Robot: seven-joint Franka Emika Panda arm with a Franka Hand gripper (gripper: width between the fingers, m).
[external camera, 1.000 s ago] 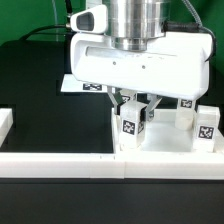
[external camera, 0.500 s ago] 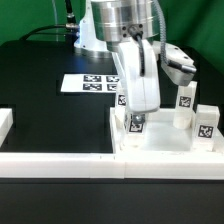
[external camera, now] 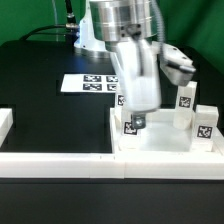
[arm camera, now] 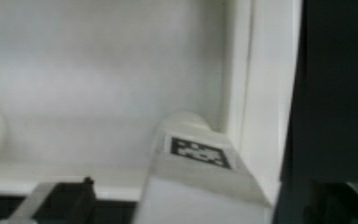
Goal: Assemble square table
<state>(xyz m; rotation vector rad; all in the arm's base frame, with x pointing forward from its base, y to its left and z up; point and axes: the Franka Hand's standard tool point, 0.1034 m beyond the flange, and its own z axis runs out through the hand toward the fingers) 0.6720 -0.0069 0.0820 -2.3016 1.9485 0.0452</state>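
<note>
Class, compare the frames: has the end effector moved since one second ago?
Yes. The end effector has turned about its vertical axis; its broad face no longer hides the marker board.

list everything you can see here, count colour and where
tabletop: 1, white, raised rim, on the black table at the exterior view's right, under the gripper
legs: 4 seen, white with black-and-white tags; one upright at the gripper, one behind it, two at the far right
marker board: 1, white with printed tags, flat on the table behind
border bars: white, along the front edge, with a short end at the left
table: 1, black
gripper: 1, white and grey, fingers down around the near leg; closure not clear
</note>
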